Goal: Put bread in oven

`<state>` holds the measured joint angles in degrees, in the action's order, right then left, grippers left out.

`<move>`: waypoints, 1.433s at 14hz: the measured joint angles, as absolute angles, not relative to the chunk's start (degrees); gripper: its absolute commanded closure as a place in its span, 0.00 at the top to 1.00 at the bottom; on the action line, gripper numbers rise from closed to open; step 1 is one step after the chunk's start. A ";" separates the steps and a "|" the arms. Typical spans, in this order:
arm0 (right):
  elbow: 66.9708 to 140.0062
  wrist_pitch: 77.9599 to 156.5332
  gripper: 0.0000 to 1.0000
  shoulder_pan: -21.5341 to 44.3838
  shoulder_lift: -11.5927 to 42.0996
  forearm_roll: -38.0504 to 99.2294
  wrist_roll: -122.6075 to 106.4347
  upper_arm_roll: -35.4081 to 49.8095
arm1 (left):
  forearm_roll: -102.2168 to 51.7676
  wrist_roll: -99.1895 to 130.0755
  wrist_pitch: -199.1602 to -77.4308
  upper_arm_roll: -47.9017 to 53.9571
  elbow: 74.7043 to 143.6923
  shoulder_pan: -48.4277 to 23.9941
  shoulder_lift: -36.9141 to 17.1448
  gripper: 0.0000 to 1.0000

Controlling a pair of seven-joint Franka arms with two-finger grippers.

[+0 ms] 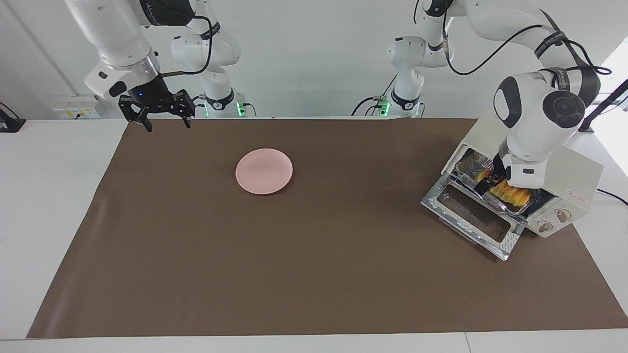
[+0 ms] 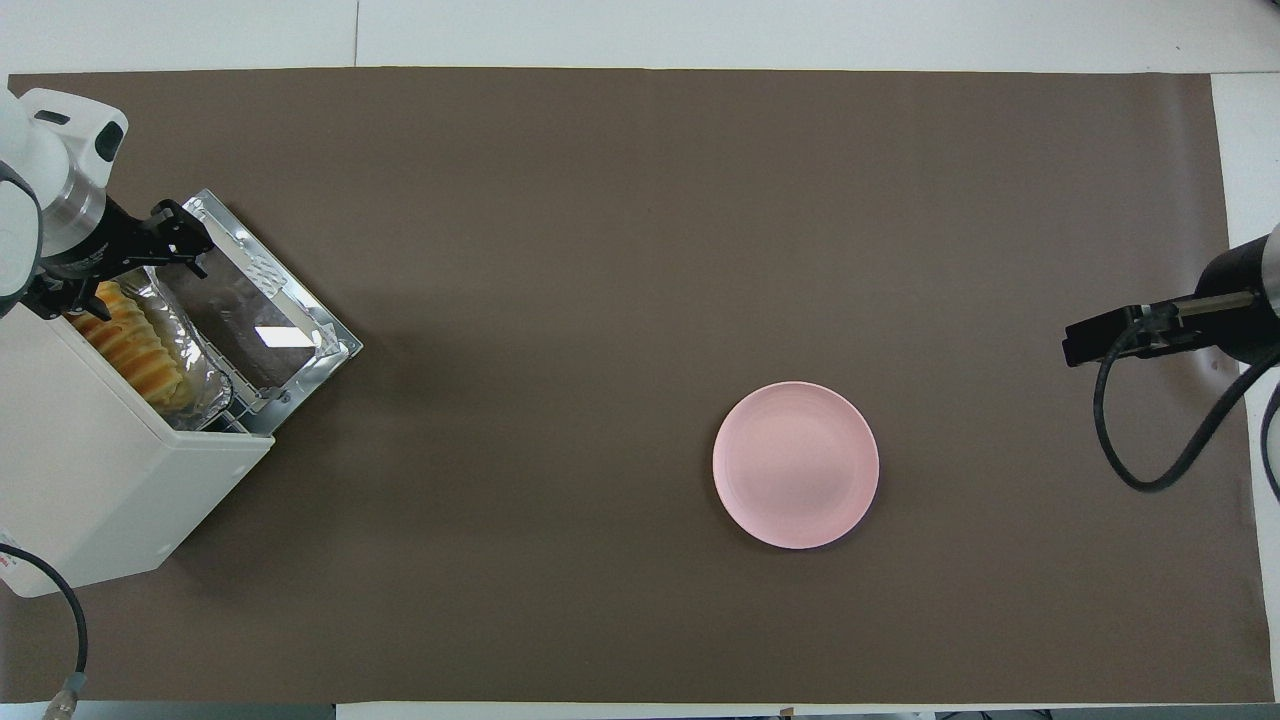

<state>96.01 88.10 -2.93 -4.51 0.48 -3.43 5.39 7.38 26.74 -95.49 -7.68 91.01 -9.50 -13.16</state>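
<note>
Inside oven [image 1: 564, 181], on foil tray [image 2: 190, 365]: bread [image 1: 510, 192], released. Left gripper [image 2: 120, 255] just above, fingers wide, empty. Right gripper [image 1: 164, 115] waits, wide open. Bread seems soft, light (crushes easily); grip mid-length, gently.

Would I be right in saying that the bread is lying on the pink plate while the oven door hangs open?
Not quite: the bread lies on the foil tray in the oven, not on the plate, which is bare in the overhead view. The door does hang open. The left gripper is over the tray, fingers open.
</note>
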 measured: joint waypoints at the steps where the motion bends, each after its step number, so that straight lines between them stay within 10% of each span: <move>1: 96.01 88.10 1.00 -2.93 -4.51 0.48 -3.43 5.39 | 7.31 24.04 -94.11 -7.47 90.97 -9.52 -11.73 1.00; 8: 96.01 88.10 1.00 -2.93 -4.51 0.48 -3.43 5.39 | 2.28 4.10 -82.78 -6.98 90.96 -9.56 -1.65 1.00; 20: 96.01 88.10 1.00 -2.93 -4.51 0.48 -3.43 5.39 | 1.79 1.50 -81.34 -3.70 91.30 -9.41 0.67 1.00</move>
